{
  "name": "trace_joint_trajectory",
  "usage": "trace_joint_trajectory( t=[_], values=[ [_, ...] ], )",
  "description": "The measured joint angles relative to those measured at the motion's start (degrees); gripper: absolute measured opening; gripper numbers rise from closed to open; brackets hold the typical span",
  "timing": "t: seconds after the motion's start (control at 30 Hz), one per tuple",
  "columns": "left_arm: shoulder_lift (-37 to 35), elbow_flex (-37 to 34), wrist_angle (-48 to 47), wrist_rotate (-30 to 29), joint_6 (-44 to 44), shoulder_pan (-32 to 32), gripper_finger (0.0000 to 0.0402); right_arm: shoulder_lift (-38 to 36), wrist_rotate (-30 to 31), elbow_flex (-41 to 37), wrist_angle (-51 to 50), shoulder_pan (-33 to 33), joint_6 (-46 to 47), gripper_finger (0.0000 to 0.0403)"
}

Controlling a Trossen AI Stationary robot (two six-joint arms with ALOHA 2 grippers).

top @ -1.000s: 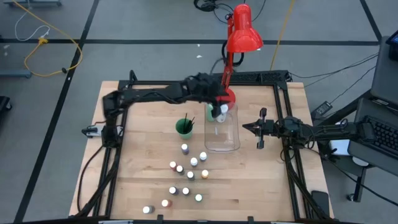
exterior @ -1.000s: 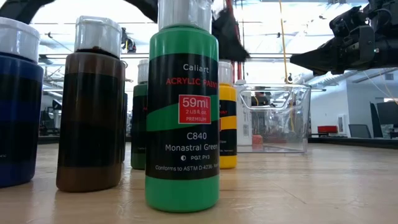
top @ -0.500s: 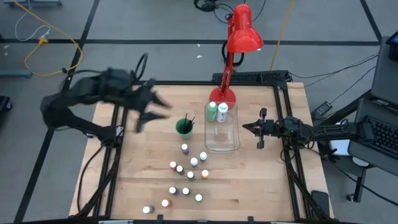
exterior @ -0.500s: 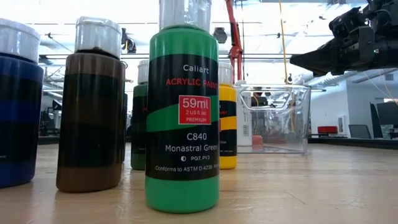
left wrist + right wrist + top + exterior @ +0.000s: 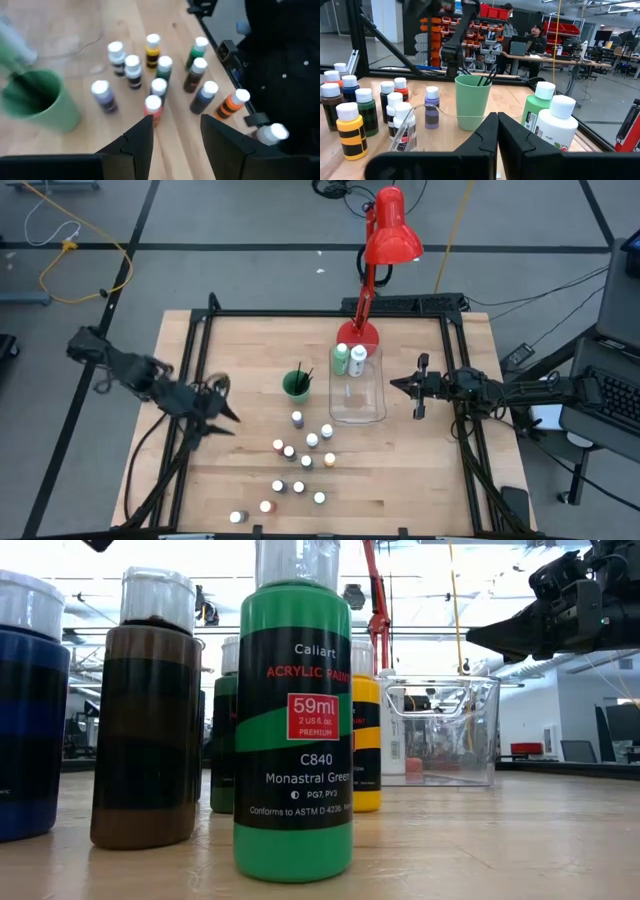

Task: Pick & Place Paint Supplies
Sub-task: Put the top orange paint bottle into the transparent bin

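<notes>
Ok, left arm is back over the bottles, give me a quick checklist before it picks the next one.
1. Left hand open, nothing held: ok.
2. Small bottles upright on the table: ok.
3. Bin holds two larger bottles: ok.
4. Brushes in green cup: ok.
5. Right hand shut, waiting beside the bin: ok.
6. Which bottle is targeted: cannot tell.

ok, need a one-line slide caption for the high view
Left gripper open near the small paint bottles; two large bottles in the clear bin; right gripper shut beside it.
</notes>
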Motion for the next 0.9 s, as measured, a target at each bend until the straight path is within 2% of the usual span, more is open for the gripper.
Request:
trace_joint_trajectory(
  t=[0.07, 0.2, 0.27, 0.43, 0.57, 0.73, 0.9],
  values=[
    [-0.6, -5.9, 8.9, -3.7, 1.6, -2.3, 0.0166, 0.0, 0.0, 0.0, -0.1, 0.0, 0.1, 0.0004],
    [0.4, -16.4, 30.4, -16.3, 1.0, -4.0, 0.0166, 0.0, 0.0, 0.0, -0.1, 0.0, 1.0, 0.0004],
    [1.2, -21.0, 40.2, -19.2, -0.2, -4.0, 0.0166, 0.0, 0.0, 0.0, -0.2, 0.0, 1.0, 0.0004],
    [2.9, -28.6, 50.0, -17.1, 1.4, -2.9, 0.0166, 0.0, 0.0, 0.0, -0.2, 0.0, 1.0, 0.0004],
    [3.0, -34.3, 61.6, -14.1, 0.1, -2.0, 0.0166, 0.0, 0.0, 0.0, -0.2, 0.0, 0.9, 0.0004],
    [3.7, -39.4, 65.9, -11.6, -1.0, -1.6, 0.0166, 0.0, 0.0, 0.0, -0.2, 0.0, 0.9, 0.0004],
    [7.9, -42.1, 73.3, -11.2, -2.0, -1.6, 0.0166, 0.0, 0.0, 0.0, -0.2, 0.0, 1.0, 0.0004]
  ],
)
